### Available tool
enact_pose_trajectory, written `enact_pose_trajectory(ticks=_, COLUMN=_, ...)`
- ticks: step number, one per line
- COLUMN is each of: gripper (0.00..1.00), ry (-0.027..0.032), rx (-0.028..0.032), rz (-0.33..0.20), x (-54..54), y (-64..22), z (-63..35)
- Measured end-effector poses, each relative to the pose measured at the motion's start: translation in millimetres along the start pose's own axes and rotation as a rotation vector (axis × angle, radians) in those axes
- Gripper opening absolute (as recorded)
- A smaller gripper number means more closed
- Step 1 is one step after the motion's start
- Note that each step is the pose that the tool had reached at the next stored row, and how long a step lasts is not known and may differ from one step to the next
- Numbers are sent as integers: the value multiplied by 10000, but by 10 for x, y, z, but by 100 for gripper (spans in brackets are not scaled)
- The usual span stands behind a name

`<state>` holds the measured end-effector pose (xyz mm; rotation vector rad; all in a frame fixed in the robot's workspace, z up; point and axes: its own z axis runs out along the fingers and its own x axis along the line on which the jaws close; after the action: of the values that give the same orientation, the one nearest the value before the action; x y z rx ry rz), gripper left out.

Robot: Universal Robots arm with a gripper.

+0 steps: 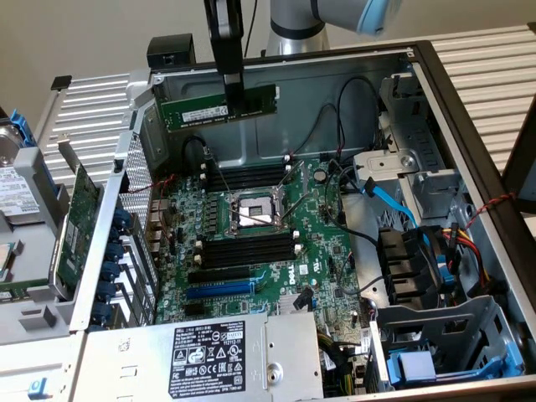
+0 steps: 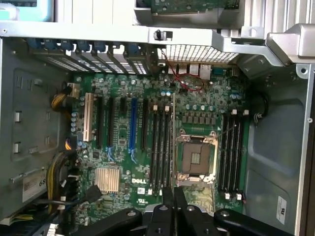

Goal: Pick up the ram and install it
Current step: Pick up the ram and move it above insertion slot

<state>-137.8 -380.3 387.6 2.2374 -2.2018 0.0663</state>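
**Item: ram** [image 1: 219, 107]. Long dark-green stick with a pale label strip. It was held in the air on its long edge, in front of the back wall of the open case [image 1: 469, 180], at 12 o'clock from the processor socket [image 1: 253, 211] in the exterior view. It touched no slot.

**Hand** [image 1: 234, 94]. Fingers were narrow and clamped on the stick near its middle, gripping from above. In the wrist view the hand [image 2: 173, 204] looked straight down on the motherboard [image 2: 142, 118].

**Memory slots.** Black, with white end clips, in two banks: one [image 1: 247, 177] at 12 o'clock of the socket, the other [image 1: 247, 249] at 6 o'clock. All appeared empty. The stick lay roughly parallel to them.

**Surroundings.** Expansion card [image 1: 79, 213] at 9 o'clock, outside the case wall; labelled power supply [image 1: 209, 352] at 6 o'clock.

**Step, as judged.** The pick-up was done. The stick was being carried over the board and was not yet seated. Installing it would call for its lower edge to line up squarely over one slot, between that slot's clips, followed by a straight downward press.
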Motion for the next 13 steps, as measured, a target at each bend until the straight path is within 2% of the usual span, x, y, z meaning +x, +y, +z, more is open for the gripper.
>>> enact_pose_trajectory(ticks=2, gripper=13, ry=1, rx=-13, rz=0, x=-46, y=0, z=28)
enact_pose_trajectory(ticks=9, gripper=13, ry=0, rx=-28, rz=5, x=-51, y=2, z=114)
enact_pose_trajectory(ticks=13, gripper=13, ry=0, rx=-34, rz=4, x=-48, y=3, z=126)
